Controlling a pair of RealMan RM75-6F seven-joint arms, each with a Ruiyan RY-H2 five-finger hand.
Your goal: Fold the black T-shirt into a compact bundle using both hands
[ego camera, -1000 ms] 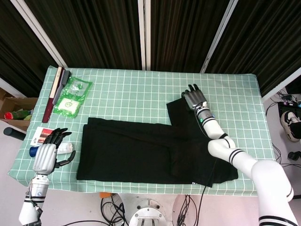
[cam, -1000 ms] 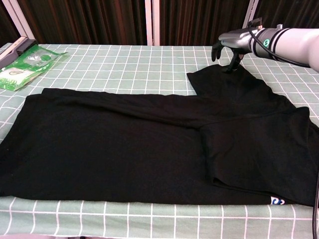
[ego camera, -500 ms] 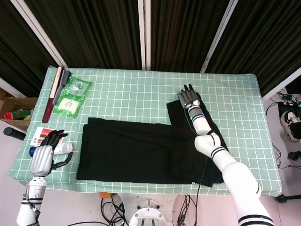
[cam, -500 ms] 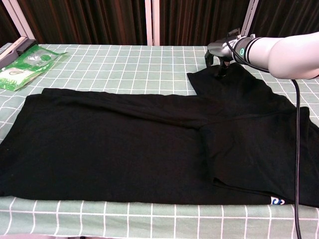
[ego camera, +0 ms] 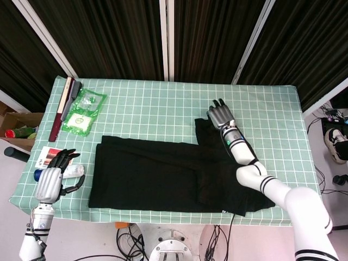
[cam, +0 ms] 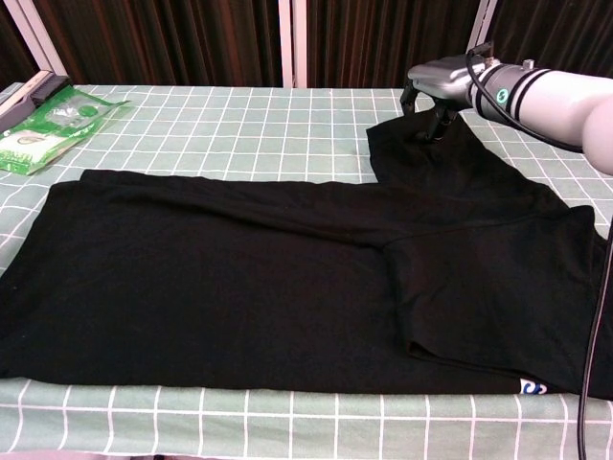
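The black T-shirt (ego camera: 174, 174) lies spread flat across the front half of the green checked table (ego camera: 152, 98), with one sleeve (ego camera: 212, 133) reaching toward the far side. In the chest view the black T-shirt (cam: 239, 268) fills the foreground. My right hand (ego camera: 219, 115) sits at the sleeve's far edge; my right hand (cam: 436, 88) curls its fingers down into the cloth there and grips it. My left hand (ego camera: 50, 182) hovers at the table's front left corner, fingers apart, above a small bottle (ego camera: 73, 171). The chest view does not show it.
A green packet (ego camera: 82, 111) lies at the far left, with a long dark red and black case (ego camera: 62, 106) beside it at the table's edge. A printed card (ego camera: 47, 156) sits by my left hand. A cardboard box (ego camera: 16, 128) stands off the table's left side.
My right hand shifted slightly right at the sleeve's far edge, and the sleeve's edge moved with it. My left hand stayed almost still.
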